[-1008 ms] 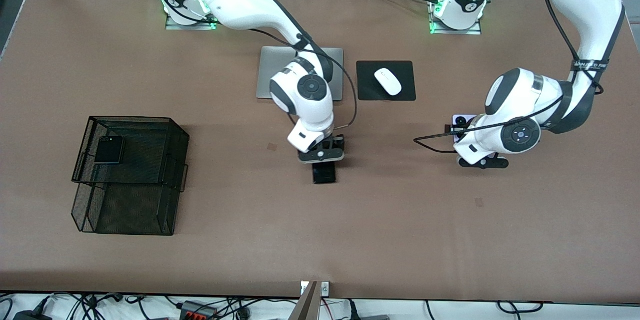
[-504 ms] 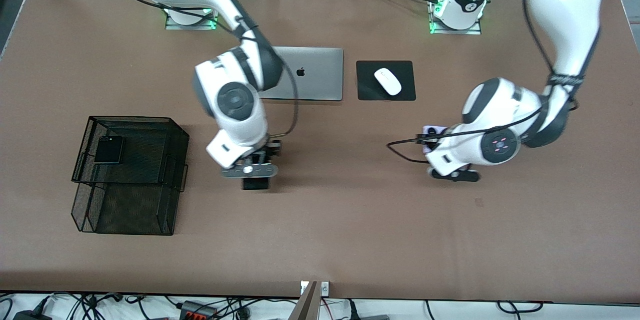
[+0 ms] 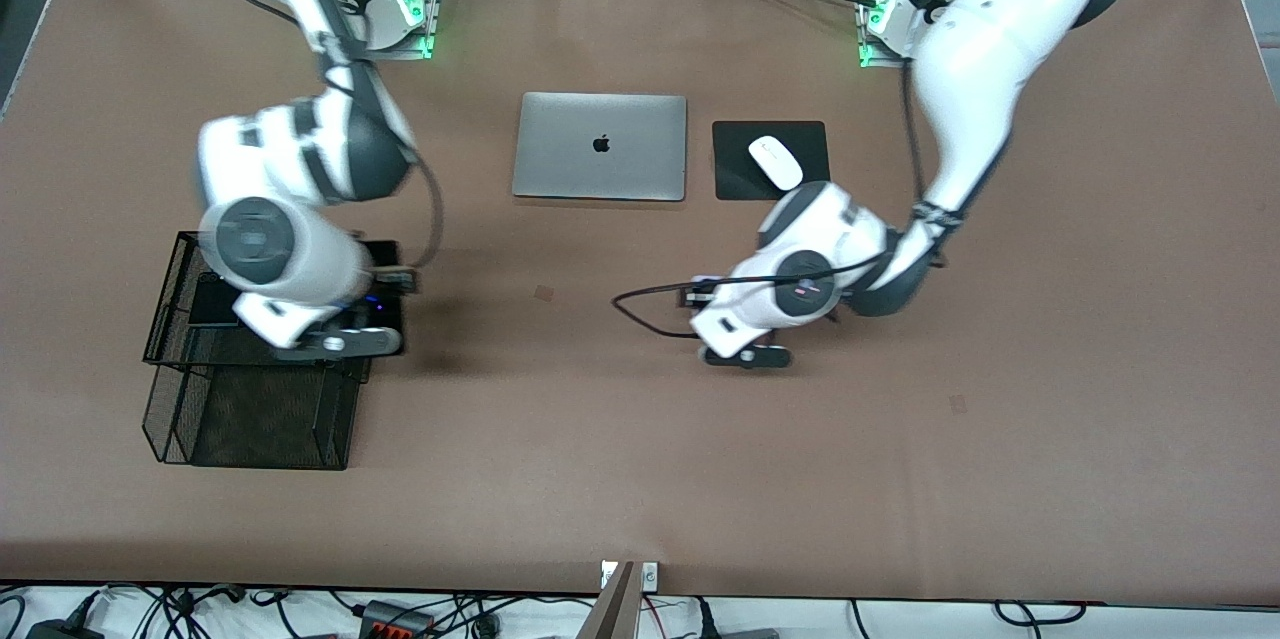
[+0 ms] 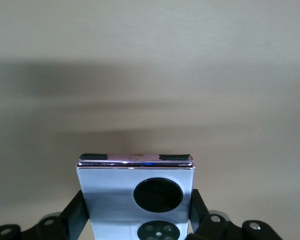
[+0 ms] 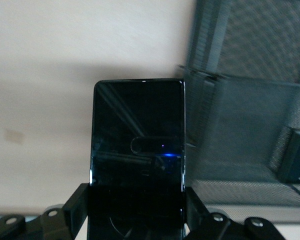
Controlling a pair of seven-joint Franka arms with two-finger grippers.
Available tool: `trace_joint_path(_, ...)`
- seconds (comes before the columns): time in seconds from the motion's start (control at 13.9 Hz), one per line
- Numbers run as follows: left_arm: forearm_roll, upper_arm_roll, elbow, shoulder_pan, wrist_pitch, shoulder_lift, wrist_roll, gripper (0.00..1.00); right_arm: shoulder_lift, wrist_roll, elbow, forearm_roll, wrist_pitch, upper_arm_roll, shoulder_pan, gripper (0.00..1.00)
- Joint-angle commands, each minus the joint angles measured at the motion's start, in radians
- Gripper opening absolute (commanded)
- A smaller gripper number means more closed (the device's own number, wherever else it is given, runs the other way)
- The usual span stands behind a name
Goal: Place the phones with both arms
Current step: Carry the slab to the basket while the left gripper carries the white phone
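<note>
My right gripper (image 3: 340, 344) is shut on the long slim black slab phone (image 5: 138, 150) and holds it up at the edge of the black mesh tray (image 3: 170, 249) that faces the table's middle. In the right wrist view my gripper (image 5: 136, 207) clamps the slab's sides. The black flip phone (image 3: 212, 300) lies on the tray's upper tier, partly hidden by the arm, and also shows in the right wrist view (image 5: 296, 157). My left gripper (image 3: 715, 299) is shut on the lilac flip phone (image 4: 135, 195) over the bare mid table. Its two black lenses face the left wrist camera, where my gripper (image 4: 138, 215) grips its sides.
A closed silver laptop (image 3: 600, 147) lies farther from the front camera at mid table. Beside it, a white mouse (image 3: 775, 162) sits on a black pad (image 3: 735, 187). The tray has a lower mesh tier (image 3: 260, 429) nearer the camera.
Both arms swept toward the right arm's end of the table, each with its phone. The right gripper went from near the laptop to the tray, the left from its own end to mid table.
</note>
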Motion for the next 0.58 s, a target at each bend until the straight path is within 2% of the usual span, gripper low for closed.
trace_joint_path(0.0, -0.014, 0.017, 0.057, -0.059, 0.135, 0.076, -0.045, 0.25, -0.068, -0.055, -0.047, -0.003, -0.086, 0.020, -0.075, 0.14)
trace_joint_path(0.22, -0.016, 0.017, 0.062, -0.112, 0.301, 0.125, -0.089, 0.25, -0.057, -0.057, -0.075, -0.004, -0.096, 0.020, -0.130, 0.14)
trace_joint_path(0.5, -0.016, 0.016, 0.063, -0.148, 0.308, 0.136, -0.091, 0.25, 0.004, -0.058, -0.079, 0.004, -0.041, 0.020, -0.175, 0.15)
